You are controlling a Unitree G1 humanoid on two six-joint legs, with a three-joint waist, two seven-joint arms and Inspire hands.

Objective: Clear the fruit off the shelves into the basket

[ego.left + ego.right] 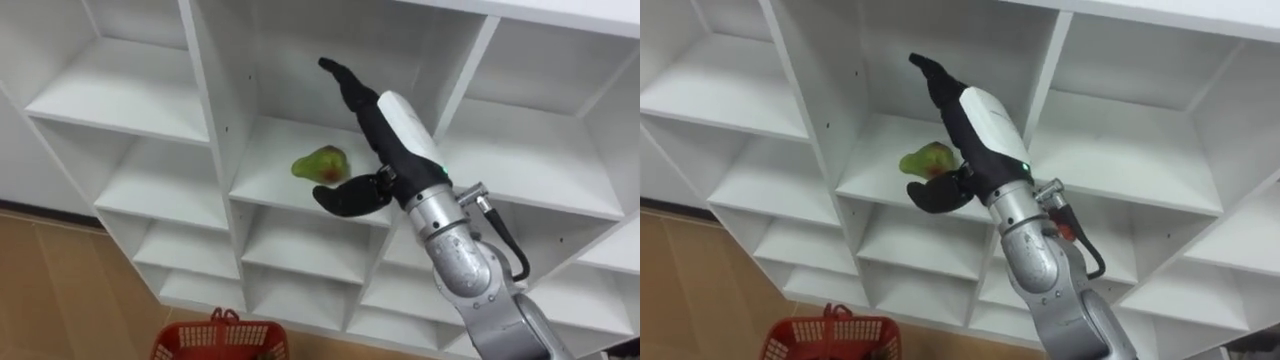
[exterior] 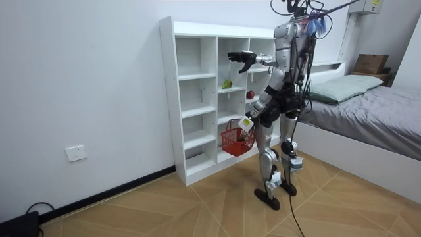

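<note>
A green pear (image 1: 322, 165) with a reddish blush lies on a middle shelf of the white closet (image 1: 213, 120). My right hand (image 1: 385, 125) reaches into that compartment, open: its straight fingers stretch above and behind the pear, and the thumb (image 1: 345, 195) curves just in front of and below it. The hand is close to the pear, not closed round it. In the room view I stand facing the closet (image 2: 170, 99), right hand (image 2: 247, 59) raised to the shelf. My left hand (image 2: 247, 123) hangs low, holding a red basket (image 2: 237, 140) by its handle.
The red basket (image 1: 220, 342) shows at the bottom left below the shelves. A red fruit (image 2: 250, 95) sits in a compartment further along the closet, lower than the pear. A bed (image 2: 368, 112) stands behind me. Wooden floor lies around my feet.
</note>
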